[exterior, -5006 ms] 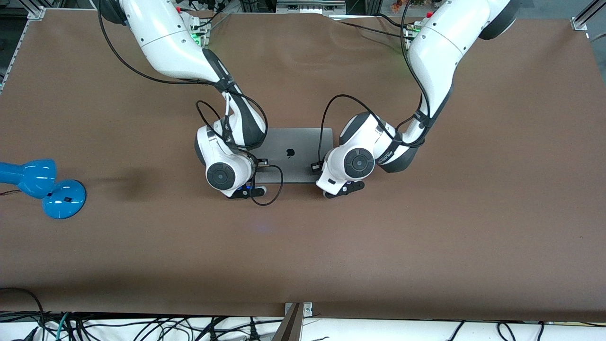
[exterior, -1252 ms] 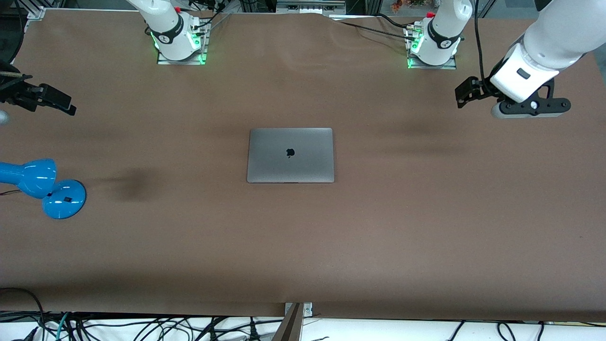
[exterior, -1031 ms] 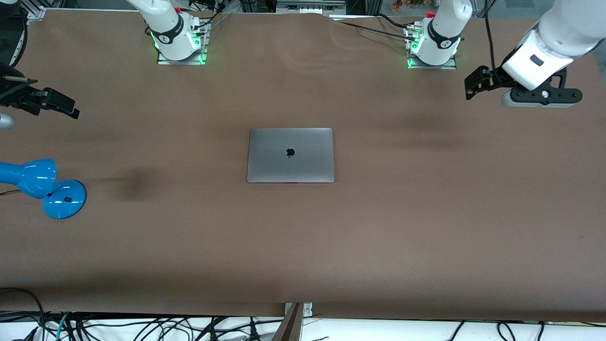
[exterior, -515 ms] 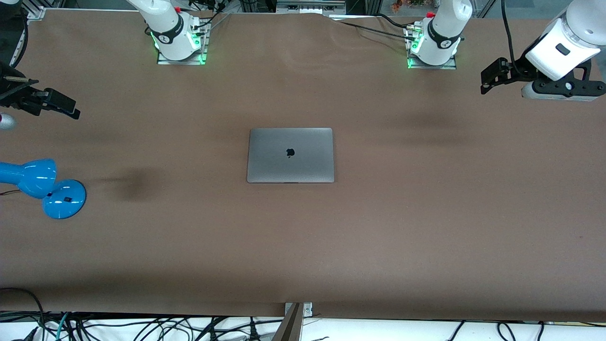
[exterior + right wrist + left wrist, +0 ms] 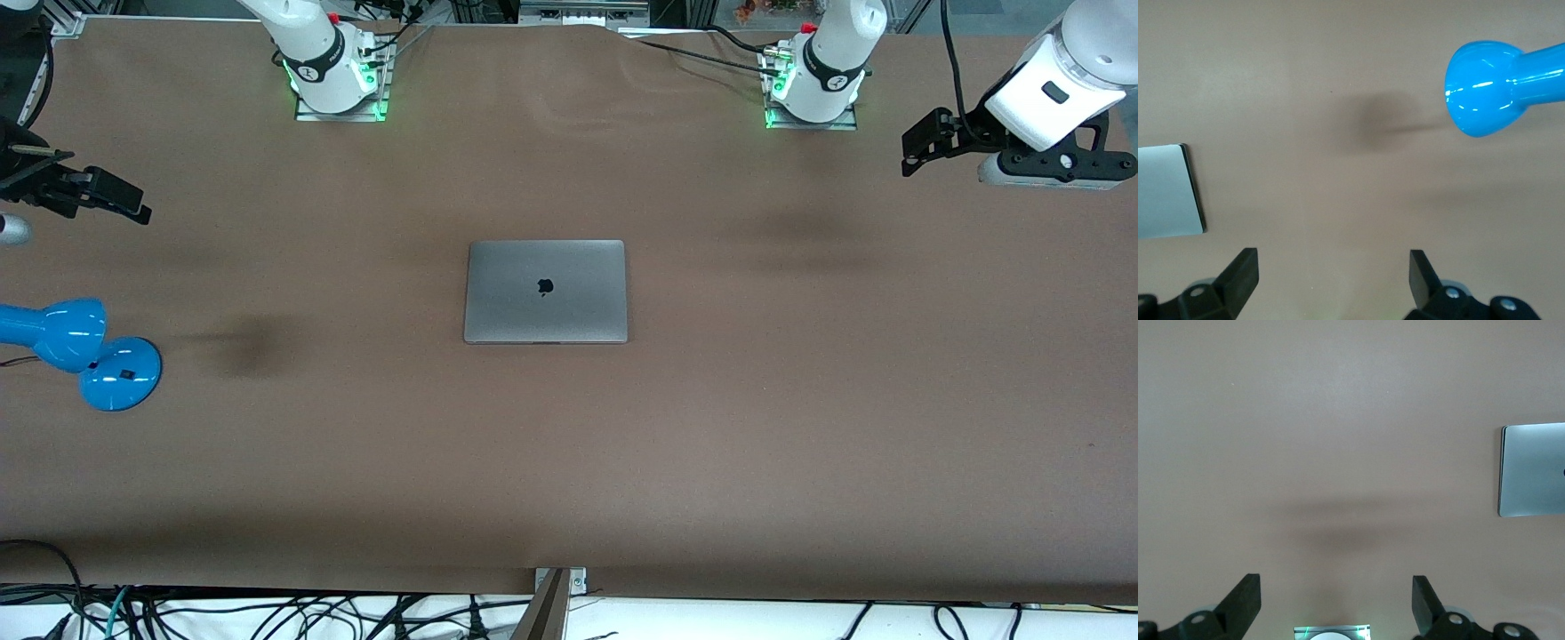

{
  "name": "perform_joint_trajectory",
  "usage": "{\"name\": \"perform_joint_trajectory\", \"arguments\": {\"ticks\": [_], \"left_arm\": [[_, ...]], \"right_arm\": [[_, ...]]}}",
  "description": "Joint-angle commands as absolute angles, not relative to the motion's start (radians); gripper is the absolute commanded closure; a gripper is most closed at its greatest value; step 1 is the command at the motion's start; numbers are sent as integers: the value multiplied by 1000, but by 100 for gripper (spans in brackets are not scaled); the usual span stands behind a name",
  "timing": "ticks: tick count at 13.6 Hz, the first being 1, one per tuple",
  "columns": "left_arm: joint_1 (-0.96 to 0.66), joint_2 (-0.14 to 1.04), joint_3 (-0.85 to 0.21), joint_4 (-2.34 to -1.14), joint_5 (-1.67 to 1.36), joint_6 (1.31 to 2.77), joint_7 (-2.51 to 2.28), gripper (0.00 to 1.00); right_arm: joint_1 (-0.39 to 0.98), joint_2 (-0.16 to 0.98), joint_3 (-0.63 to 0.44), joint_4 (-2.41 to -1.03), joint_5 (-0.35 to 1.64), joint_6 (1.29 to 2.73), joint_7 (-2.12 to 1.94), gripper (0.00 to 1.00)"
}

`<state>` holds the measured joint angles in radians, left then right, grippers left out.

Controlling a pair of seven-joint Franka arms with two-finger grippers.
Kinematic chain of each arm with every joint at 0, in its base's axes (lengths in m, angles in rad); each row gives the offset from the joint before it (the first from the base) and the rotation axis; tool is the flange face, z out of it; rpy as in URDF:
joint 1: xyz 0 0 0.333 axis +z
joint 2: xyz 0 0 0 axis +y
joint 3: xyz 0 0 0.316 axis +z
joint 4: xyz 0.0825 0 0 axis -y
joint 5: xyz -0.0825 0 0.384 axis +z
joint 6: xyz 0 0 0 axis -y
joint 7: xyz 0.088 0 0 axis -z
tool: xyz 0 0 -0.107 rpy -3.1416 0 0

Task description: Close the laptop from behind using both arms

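The grey laptop [image 5: 545,291] lies shut and flat at the middle of the brown table, its dark apple logo facing up. My left gripper [image 5: 925,147] hangs open and empty over the table near the left arm's end, well clear of the laptop. My right gripper [image 5: 116,200] hangs open and empty over the right arm's end. In the left wrist view the gripper [image 5: 1337,600] has its fingers wide apart, and a laptop [image 5: 1535,470] corner shows at the edge. The right wrist view shows the same for that gripper [image 5: 1333,277] and the laptop [image 5: 1165,193].
A blue desk lamp [image 5: 80,347] lies on the table at the right arm's end, nearer to the front camera than my right gripper; its head shows in the right wrist view [image 5: 1485,87]. The arm bases [image 5: 333,71] [image 5: 813,80] glow green.
Five seconds ago both grippers were at the laptop's sides; both have since drawn away to the table's ends. In the last second the left gripper stayed still.
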<state>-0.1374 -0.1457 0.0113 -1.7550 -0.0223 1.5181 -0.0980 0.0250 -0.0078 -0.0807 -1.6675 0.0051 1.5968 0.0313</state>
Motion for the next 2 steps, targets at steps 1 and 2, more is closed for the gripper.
{"name": "perform_joint_trajectory", "arguments": {"ticks": [1, 2], "left_arm": [[-143, -144, 14, -1738, -26, 1499, -81, 0], [-143, -143, 14, -1738, -26, 1499, -81, 0]], "right_arm": [[17, -12, -71, -1669, -6, 1594, 25, 0], [17, -12, -71, -1669, -6, 1592, 25, 0]]}}
